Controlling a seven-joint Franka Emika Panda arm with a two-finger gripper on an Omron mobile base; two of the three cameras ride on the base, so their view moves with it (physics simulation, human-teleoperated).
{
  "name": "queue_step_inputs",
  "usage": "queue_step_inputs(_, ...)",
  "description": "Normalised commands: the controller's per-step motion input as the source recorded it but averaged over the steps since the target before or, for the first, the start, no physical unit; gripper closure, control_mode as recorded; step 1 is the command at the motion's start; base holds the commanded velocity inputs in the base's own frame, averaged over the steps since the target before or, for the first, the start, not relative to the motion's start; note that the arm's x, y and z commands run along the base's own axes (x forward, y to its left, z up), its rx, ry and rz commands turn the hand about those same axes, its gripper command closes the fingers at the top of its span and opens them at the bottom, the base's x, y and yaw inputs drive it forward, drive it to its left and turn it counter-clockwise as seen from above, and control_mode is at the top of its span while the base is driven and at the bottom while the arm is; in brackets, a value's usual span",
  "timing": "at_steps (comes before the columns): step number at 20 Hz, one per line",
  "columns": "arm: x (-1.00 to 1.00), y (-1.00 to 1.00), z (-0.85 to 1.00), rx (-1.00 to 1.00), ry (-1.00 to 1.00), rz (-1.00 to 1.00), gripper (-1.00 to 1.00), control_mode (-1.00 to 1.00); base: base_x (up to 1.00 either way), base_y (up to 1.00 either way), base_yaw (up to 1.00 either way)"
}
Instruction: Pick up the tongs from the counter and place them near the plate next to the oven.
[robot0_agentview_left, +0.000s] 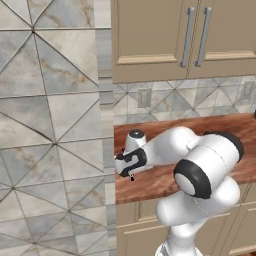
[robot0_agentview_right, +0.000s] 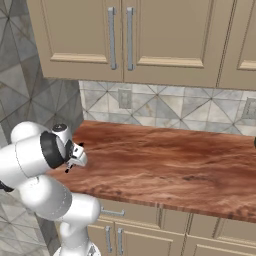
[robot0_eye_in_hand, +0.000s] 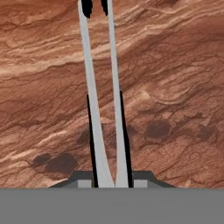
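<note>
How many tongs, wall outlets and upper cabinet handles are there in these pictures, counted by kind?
tongs: 1
wall outlets: 2
upper cabinet handles: 2
Total: 5

The white arm reaches left across the reddish-brown surface (robot0_agentview_left: 150, 182), its end effector (robot0_agentview_left: 131, 176) low over the left end. Beige wall cabinets (robot0_agentview_left: 150, 40) hang above; tiled wall (robot0_agentview_left: 50, 125) stands left.
</note>
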Motion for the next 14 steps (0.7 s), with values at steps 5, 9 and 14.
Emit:
queue_step_inputs(5,-0.31,-0.37,0.02,0.03,-0.19,-0.02,1.00,-1.00,0.00,0.00,0.00)
queue_step_inputs(9,-0.38,-0.51,0.19,0.05,-0.23,-0.06,1.00,-1.00,0.00,0.00,0.00)
queue_step_inputs(14,-0.22,-0.59,0.51,0.10,-0.22,-0.07,1.00,-1.00,0.00,0.00,0.00)
